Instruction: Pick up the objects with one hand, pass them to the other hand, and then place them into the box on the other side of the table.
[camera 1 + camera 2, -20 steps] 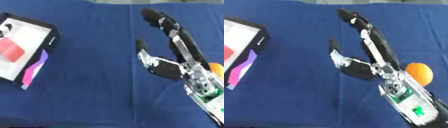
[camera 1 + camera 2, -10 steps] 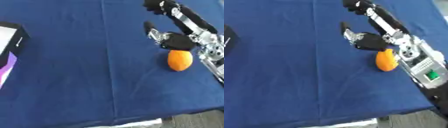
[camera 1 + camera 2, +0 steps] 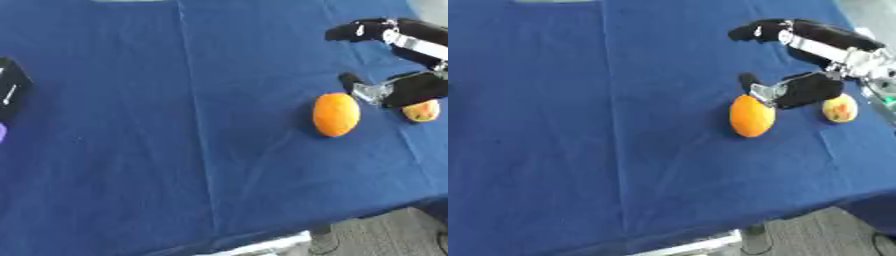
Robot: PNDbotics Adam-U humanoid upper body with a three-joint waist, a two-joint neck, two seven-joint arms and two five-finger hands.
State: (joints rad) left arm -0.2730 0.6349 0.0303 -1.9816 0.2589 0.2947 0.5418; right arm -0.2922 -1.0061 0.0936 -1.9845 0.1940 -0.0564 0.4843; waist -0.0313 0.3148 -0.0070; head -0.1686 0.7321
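Note:
An orange fruit (image 3: 752,115) lies on the blue tablecloth at the right. A smaller yellow fruit with a red patch (image 3: 839,108) lies just to its right. My right hand (image 3: 807,89) comes in from the upper right and hangs open above and between the two fruits, its long fingers (image 3: 765,29) stretched to the left and its thumb (image 3: 750,81) close beside the orange's top, holding nothing. A black corner of the box (image 3: 9,86) shows at the left edge in the left eye view. My left hand is out of sight.
The blue cloth (image 3: 175,150) covers the table; its near edge (image 3: 710,235) runs along the bottom right, with grey floor beyond. A purple bit (image 3: 2,133) shows at the left edge beside the box.
The camera has swung right and down, so the box slid off to the left. My right hand stays open near the orange, and a second yellow fruit now shows.

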